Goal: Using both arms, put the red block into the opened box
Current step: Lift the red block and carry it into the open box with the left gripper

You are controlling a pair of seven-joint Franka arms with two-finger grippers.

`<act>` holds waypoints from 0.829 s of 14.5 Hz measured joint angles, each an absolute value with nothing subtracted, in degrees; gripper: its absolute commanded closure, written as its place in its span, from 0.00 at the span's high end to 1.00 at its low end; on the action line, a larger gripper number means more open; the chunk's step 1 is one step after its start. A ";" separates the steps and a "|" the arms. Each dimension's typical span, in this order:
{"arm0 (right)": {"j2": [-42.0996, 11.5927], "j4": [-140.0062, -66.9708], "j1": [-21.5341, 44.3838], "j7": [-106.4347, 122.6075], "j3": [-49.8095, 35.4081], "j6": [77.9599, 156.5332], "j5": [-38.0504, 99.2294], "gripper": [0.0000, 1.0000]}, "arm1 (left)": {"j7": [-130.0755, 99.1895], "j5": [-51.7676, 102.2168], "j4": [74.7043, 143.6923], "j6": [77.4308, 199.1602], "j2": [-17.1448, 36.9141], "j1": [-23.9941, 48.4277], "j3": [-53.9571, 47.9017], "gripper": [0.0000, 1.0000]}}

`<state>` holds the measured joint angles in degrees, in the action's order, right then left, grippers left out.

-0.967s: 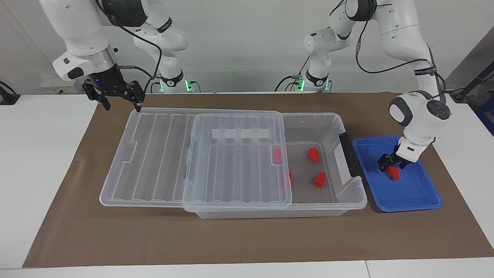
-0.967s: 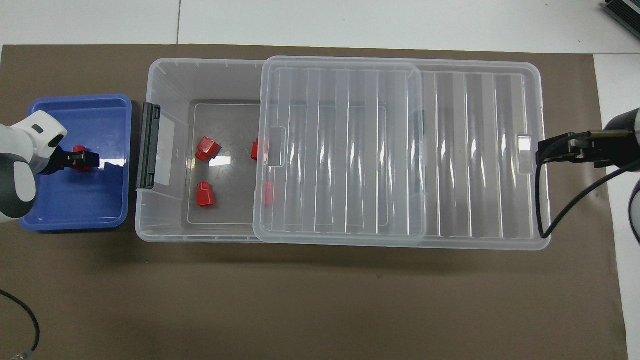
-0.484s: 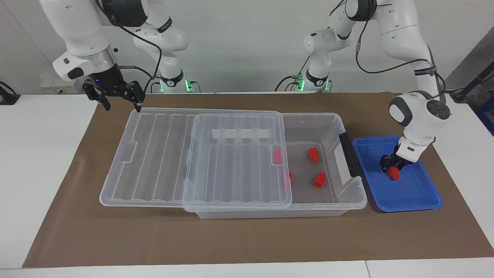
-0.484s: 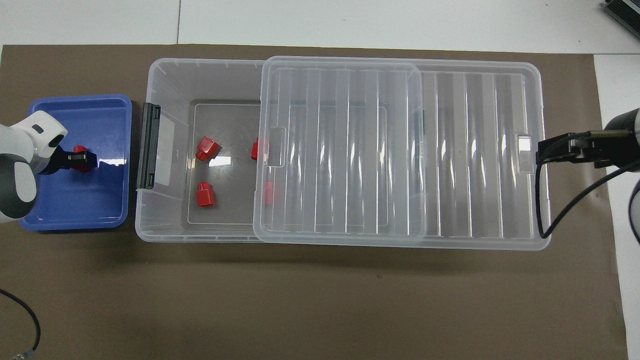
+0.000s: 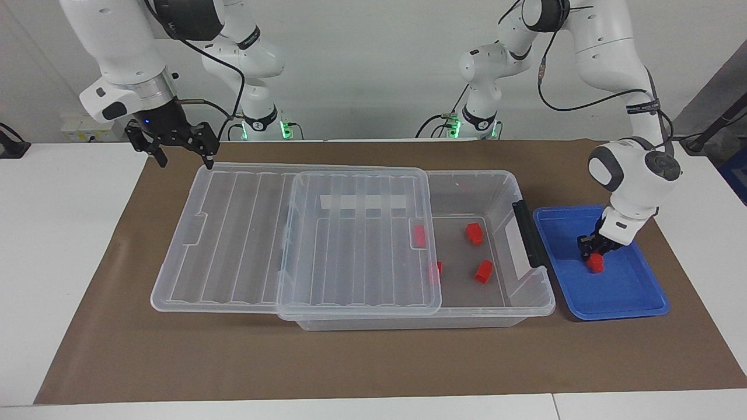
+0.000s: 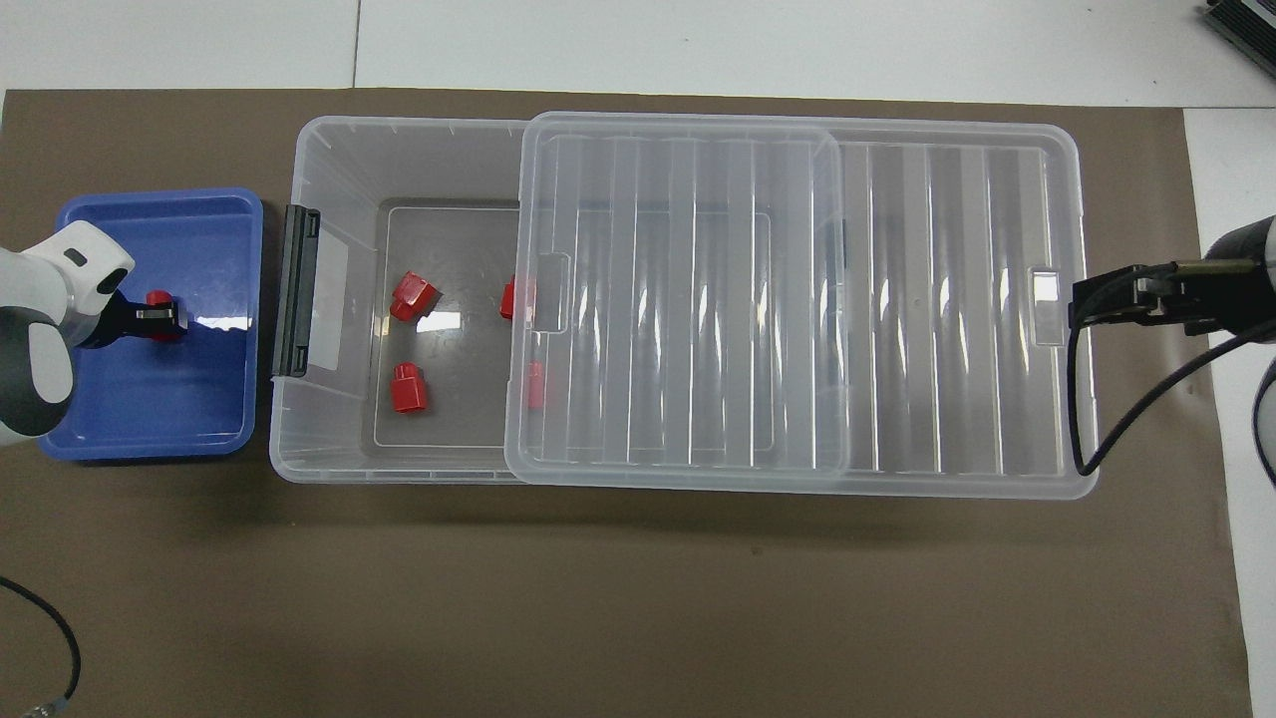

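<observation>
The red block (image 5: 596, 265) (image 6: 158, 298) lies in the blue tray (image 5: 630, 303) (image 6: 150, 439) at the left arm's end of the table. My left gripper (image 5: 592, 252) (image 6: 164, 319) is down in the tray, its fingers shut on that block, which rests on the tray floor. The clear box (image 5: 528, 303) (image 6: 289, 469) stands beside the tray. Its ribbed lid (image 5: 245, 245) (image 6: 897, 299) is slid toward the right arm's end, leaving the tray-side part uncovered. My right gripper (image 5: 184, 153) (image 6: 1087, 304) hangs open over the lid's outer edge, holding nothing.
Several more red blocks lie on the box floor, two in the uncovered part (image 5: 474, 233) (image 5: 483, 271) and two under the lid's edge. A black clip handle (image 5: 528, 233) sits on the box wall facing the tray. Brown paper covers the table.
The left gripper's fingers have drawn together onto the red block in the blue tray. The block, the box, the lid and the right arm have not moved.
</observation>
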<state>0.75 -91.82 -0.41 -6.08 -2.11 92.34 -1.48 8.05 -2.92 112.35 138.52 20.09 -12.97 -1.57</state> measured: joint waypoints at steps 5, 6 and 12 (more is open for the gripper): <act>0.75 -91.82 -0.41 -6.08 -2.11 92.34 -1.48 1.00 | 8.05 -2.92 110.22 134.27 20.05 -12.00 -1.77 0.30; 0.75 -91.82 -0.41 -6.08 -2.11 92.34 -1.48 1.00 | 8.04 -2.92 107.96 130.39 19.98 -11.59 -1.79 0.30; 0.75 -91.82 -0.41 -6.08 -2.11 92.32 -1.47 1.00 | 5.48 -2.41 86.41 95.41 16.86 -7.45 -2.44 0.30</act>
<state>0.75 -91.82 -0.41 -6.08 -2.11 92.32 -1.47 5.48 -2.41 86.41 95.41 16.86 -7.45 -2.44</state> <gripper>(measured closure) 0.000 0.648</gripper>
